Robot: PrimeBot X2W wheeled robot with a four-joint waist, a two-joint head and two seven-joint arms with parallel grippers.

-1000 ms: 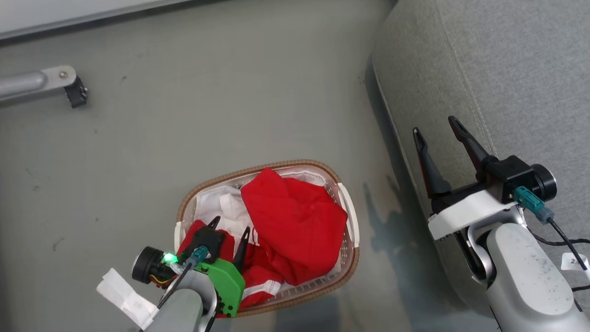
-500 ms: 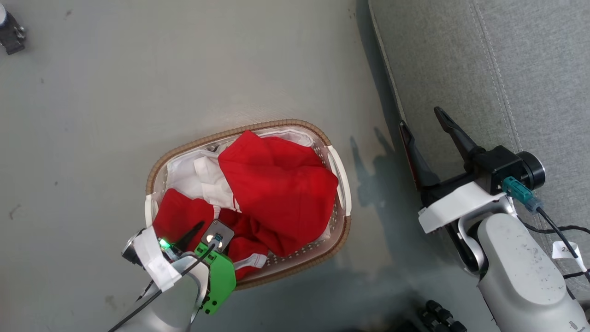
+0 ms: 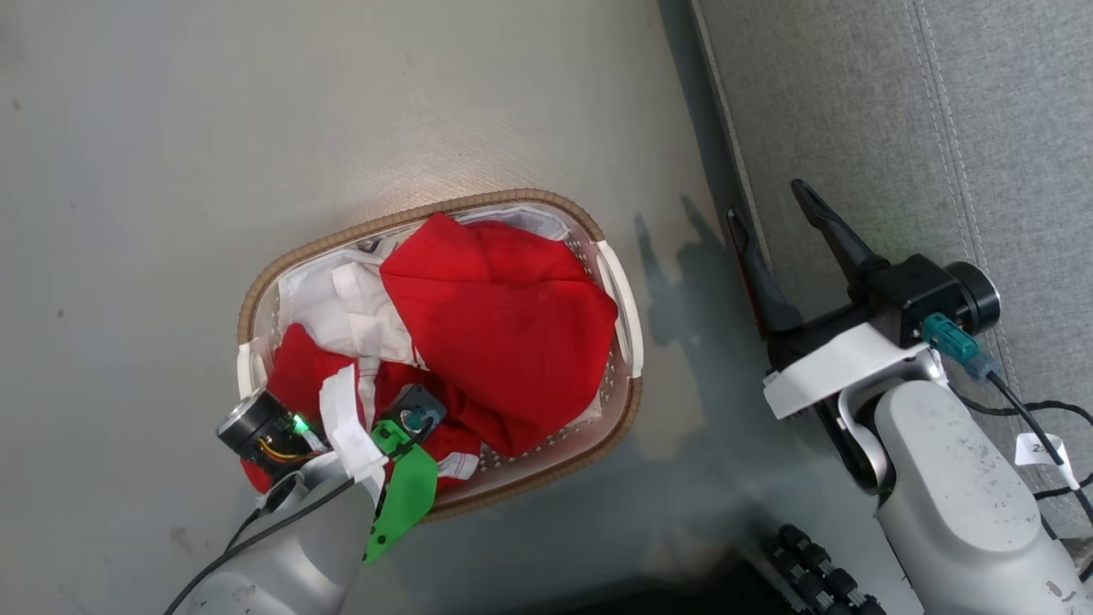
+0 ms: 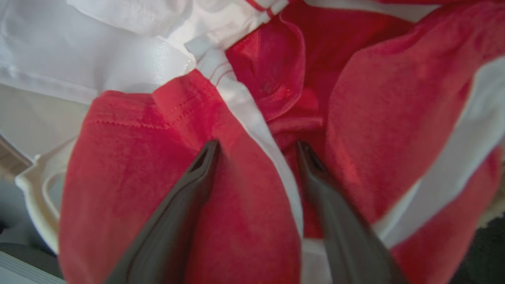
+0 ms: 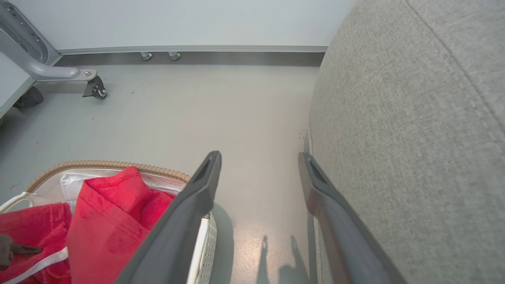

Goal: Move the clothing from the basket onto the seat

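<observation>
Red clothing lay heaped in basket, none on seat yet. Left gripper, fingers apart, straddled fold at 7 o'clock of heap; fold ran along fingers. Right gripper, apart and empty, hung at 3 o'clock by seat edge. We judged left arm nearer.

Head view looks down, sharing the basket with both wrists.

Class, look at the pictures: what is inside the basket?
The basket holds red clothing with white trim, partly over a white sheet; the open left gripper reaches in. Its bottom and anything under the clothing are covered.
</observation>
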